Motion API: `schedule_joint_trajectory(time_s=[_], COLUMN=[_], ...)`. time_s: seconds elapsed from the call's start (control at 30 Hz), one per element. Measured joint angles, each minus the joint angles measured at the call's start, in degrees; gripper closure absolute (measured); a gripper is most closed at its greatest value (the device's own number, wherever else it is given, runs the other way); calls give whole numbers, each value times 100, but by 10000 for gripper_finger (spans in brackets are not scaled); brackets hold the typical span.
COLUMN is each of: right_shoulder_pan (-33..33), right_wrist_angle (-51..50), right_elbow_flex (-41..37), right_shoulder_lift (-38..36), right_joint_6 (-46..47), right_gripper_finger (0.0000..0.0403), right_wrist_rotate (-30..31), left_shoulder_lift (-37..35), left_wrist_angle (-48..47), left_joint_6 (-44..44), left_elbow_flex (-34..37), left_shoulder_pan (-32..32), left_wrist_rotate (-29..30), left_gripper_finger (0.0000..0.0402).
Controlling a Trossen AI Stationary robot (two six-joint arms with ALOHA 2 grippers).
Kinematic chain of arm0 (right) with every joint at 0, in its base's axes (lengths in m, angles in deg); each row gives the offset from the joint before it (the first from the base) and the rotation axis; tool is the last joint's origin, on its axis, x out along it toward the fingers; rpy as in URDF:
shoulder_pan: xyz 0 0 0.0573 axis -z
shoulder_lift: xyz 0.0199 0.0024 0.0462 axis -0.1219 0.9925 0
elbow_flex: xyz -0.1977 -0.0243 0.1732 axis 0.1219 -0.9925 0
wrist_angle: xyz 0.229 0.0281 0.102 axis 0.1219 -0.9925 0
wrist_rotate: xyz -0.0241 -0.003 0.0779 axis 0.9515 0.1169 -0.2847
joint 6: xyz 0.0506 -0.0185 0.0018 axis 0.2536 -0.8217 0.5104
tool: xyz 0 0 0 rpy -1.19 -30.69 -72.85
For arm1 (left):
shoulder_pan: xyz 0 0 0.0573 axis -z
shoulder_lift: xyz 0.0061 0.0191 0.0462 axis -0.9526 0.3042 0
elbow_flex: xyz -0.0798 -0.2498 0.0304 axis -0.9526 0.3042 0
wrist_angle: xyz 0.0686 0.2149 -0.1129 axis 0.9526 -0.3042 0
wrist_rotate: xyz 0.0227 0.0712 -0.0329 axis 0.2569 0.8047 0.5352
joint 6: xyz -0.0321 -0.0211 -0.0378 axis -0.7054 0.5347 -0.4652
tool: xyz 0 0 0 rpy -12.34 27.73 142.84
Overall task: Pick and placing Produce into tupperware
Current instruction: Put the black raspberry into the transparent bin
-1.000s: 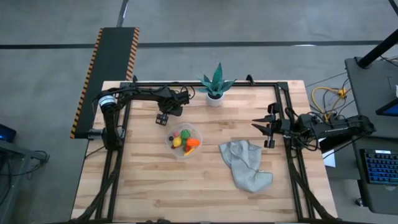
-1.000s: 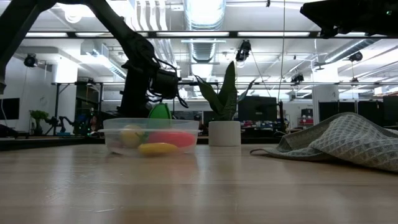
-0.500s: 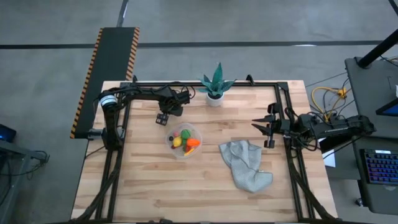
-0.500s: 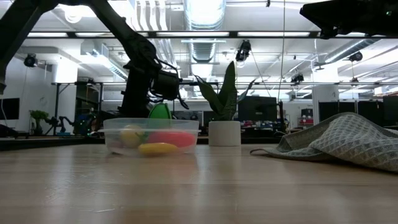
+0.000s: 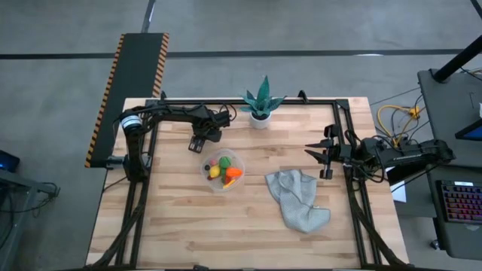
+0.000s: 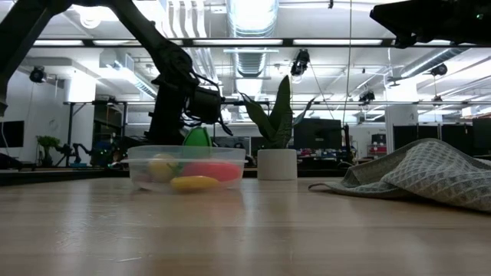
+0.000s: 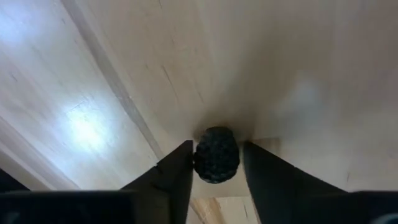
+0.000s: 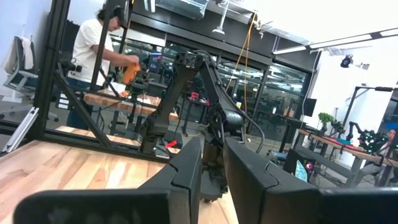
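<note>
High view: the left tool (image 5: 197, 144) hangs over the pale wooden surface (image 5: 166, 218), just beside the small round clear plastic tupperware (image 5: 223, 170), which holds yellow, orange, red and green toy produce. The right tool (image 5: 316, 157) waits well apart at the surface's right edge, fingers nearly shut with nothing between them.

Low view: the tupperware (image 6: 186, 168) stands upright, with the crumpled grey cloth (image 6: 418, 178) well apart.

Left wrist view: the left tool (image 7: 216, 165) is clamped across the middle of a dark brown bumpy toy berry (image 7: 216, 154). It looks light, stiff and knobbly, so unlikely to slip.
</note>
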Motion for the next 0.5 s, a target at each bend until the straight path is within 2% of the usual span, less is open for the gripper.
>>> schedule_joint_trajectory(time_s=[0.2, 0.5], right_shoulder_pan=[0, 0], right_wrist_angle=[-2, -1], right_elbow_flex=[0, 0], right_shoulder_lift=[0, -1], right_joint_6=[-10, -10], right_gripper_finger=[342, 342], right_wrist_rotate=[15, 15], left_shoulder_lift=[-4, -130], left_wrist_angle=[15, 194], left_joint_6=[-15, -345], left_elbow_flex=[-32, -94], left_shoulder_pan=[6, 17], left_wrist_rotate=[20, 9], left_gripper_finger=[329, 332])
